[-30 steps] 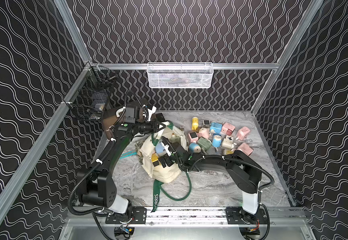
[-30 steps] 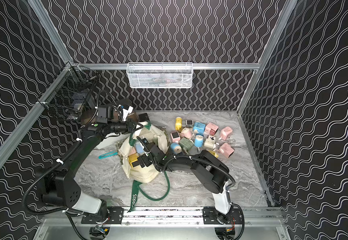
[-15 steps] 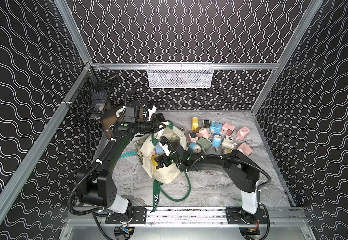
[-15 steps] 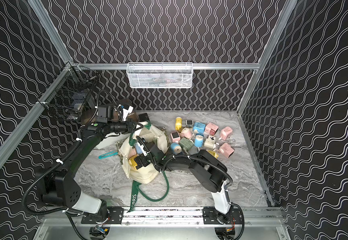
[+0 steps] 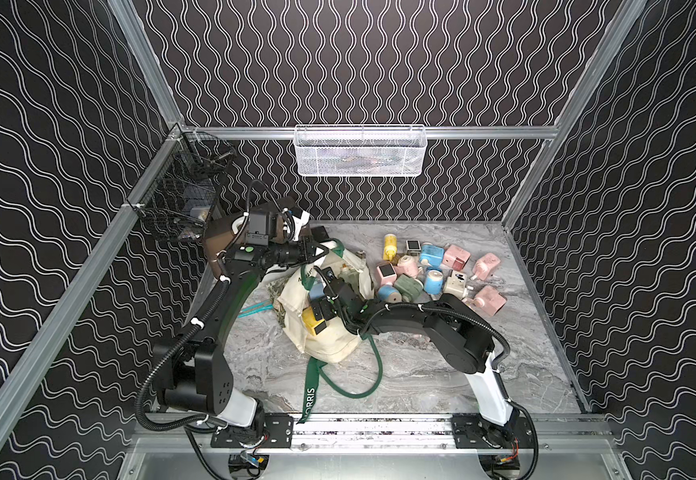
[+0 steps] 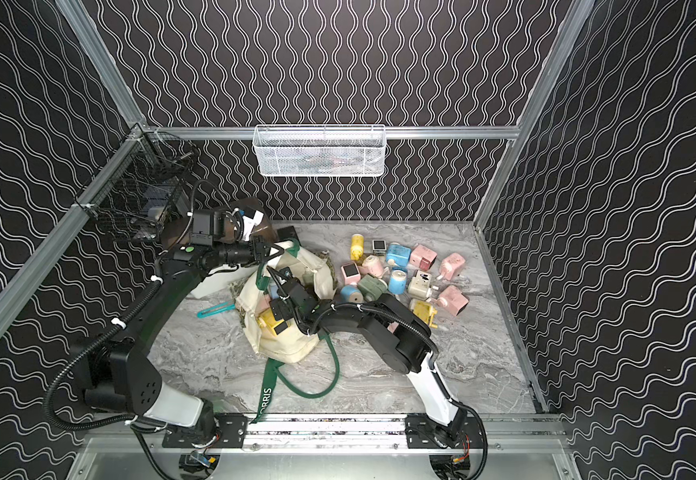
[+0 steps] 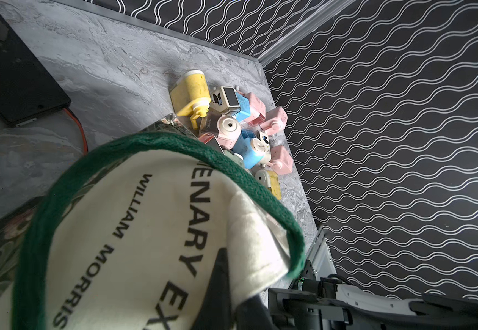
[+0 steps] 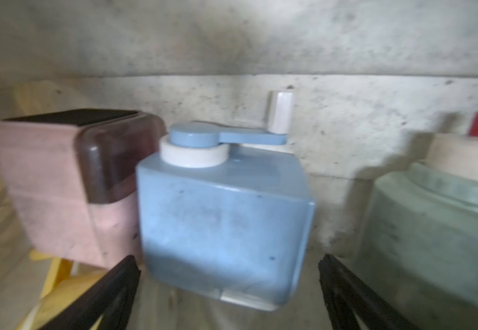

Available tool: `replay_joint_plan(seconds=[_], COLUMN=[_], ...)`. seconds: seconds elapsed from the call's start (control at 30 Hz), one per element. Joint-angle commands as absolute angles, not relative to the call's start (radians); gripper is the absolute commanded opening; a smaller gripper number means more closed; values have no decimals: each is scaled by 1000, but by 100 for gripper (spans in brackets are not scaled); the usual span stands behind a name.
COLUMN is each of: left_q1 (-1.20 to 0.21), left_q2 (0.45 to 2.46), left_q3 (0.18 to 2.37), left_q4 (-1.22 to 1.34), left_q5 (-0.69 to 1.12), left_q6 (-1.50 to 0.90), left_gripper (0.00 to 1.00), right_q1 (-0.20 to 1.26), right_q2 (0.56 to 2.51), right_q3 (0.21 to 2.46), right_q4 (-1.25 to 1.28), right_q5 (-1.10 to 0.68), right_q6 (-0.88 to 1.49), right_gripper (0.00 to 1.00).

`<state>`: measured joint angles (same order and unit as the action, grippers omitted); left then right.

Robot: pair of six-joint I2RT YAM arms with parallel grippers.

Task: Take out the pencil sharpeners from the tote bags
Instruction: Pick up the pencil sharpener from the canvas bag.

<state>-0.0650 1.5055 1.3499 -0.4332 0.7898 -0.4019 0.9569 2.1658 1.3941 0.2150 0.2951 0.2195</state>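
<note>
Right wrist view: inside the tote bag [image 8: 232, 37], the right gripper [image 8: 229, 261] stands spread, a blue pencil sharpener [image 8: 223, 217] between its fingers; in a top view the left gripper [image 5: 317, 251] is clamped on the bag's rim.

This was a robotics lab test cell, not a lived-in room. An aluminium frame [image 5: 483, 132] boxed in the space, and its walls [image 5: 379, 62] were covered in black sheet with white wavy lines. The left arm [image 5: 229, 299] and right arm [image 5: 441, 328] were bolted to a metal rail [image 5: 379, 420] at the front of a marble-look worktop [image 5: 441, 386]. A white mesh basket [image 5: 360, 151] and a black wire basket [image 5: 180, 195] hung from the frame.
</note>
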Motion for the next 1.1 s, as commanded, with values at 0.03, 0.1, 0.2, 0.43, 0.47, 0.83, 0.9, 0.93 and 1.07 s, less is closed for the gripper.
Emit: replay_joint_plan(seconds=[0.03, 0.1, 0.2, 0.43, 0.47, 0.83, 0.9, 0.93, 1.07], left_q1=[-64, -63, -63, -59, -57, -48, -44, -43, -38], left_q2=[1503, 1500, 1499, 1504, 1502, 1500, 1500, 1503, 1507], left_q3=[1347, 1345, 1347, 1345, 1344, 1336, 1336, 1335, 1334], left_q4=[-365, -364, -364, -359, -357, -347, -348, -348, -348], left_q5=[852, 852, 852, 854, 853, 842, 839, 836, 833], left_q6=[-419, -422, -420, -427, -428, -439, -439, -439, -440], left_gripper=[0, 0, 0, 0, 0, 0, 0, 0, 0], right_q1=[943, 938, 931, 908, 905, 893, 893, 893, 898], right_q2=[2184, 2199, 2220, 2260, 2259, 2148, 2118, 2104, 2058], right_q3=[1402, 1421, 1451, 1503, 1501, 1395, 1374, 1368, 1334], right_q4=[240, 241, 234, 225, 229, 276, 274, 269, 260], right_q5=[284, 281, 266, 217, 202, 63, 26, 12, -31], right_q6=[183, 176, 187, 193, 190, 163, 172, 175, 187], right_gripper=[100, 99, 99, 95, 94, 78, 74, 72, 70])
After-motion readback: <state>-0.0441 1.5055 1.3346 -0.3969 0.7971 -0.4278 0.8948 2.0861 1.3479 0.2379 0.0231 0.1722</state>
